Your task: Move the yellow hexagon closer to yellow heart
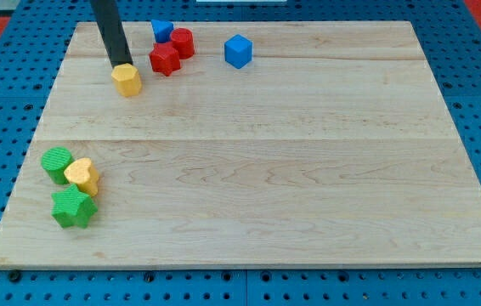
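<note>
Bare board (249,170) separates yellow hexagon (127,81), touched by my tip (121,65) which grips nothing, from yellow heart (82,176) wedged between green blocks (57,161).

2 yellow blks (127,80), 2 red (165,59), 2 blue (238,51), 2 green (57,163).

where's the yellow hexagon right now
The yellow hexagon sits near the board's top-left in the camera view, just left of the red star, with my tip touching its top edge, far above the yellow heart.
</note>
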Robot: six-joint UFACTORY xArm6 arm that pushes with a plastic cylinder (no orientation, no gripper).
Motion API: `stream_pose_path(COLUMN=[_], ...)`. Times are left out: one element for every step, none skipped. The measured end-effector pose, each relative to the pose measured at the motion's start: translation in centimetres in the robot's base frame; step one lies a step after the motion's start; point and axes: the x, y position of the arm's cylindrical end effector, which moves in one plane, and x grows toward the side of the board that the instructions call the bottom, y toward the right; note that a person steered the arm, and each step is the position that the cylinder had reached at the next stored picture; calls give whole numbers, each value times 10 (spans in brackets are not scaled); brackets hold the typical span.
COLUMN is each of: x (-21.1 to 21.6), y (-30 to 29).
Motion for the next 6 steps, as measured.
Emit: stream_pose_path(x=[93, 96, 98, 167, 179, 172], y=[21, 29, 61, 62, 15, 19])
